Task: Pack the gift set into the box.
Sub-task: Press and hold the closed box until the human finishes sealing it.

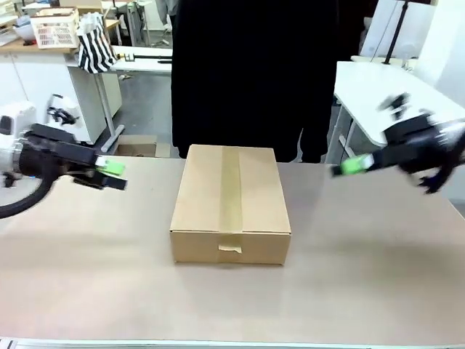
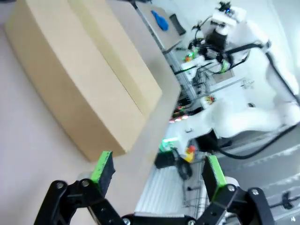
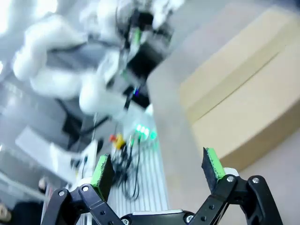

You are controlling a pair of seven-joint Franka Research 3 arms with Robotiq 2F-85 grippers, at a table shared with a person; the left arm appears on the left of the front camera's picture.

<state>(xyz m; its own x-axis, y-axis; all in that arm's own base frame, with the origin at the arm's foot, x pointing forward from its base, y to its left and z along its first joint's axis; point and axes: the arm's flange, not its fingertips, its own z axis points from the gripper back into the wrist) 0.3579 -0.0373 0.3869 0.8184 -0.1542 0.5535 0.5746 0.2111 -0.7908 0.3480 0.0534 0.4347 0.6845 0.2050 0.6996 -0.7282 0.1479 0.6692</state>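
The box [image 1: 231,203] is a shallow brown cardboard carton lying shut in the middle of the table, with tan tape along its centre seam. It also shows in the left wrist view as the box [image 2: 79,70] and in the right wrist view as the box [image 3: 243,93]. My left gripper [image 1: 110,175] hovers to the left of the box, open and holding nothing; its green pads [image 2: 103,168] stand wide apart. My right gripper [image 1: 349,168] hovers to the right of the box, open too, pads [image 3: 212,164] spread. The gift set is out of view.
A person in dark clothes [image 1: 247,73] stands at the far side of the table, right behind the box. A white table [image 1: 378,94] stands at the back right. A white lattice basket [image 1: 54,29] and a striped bag [image 1: 96,45] sit on a counter at the back left.
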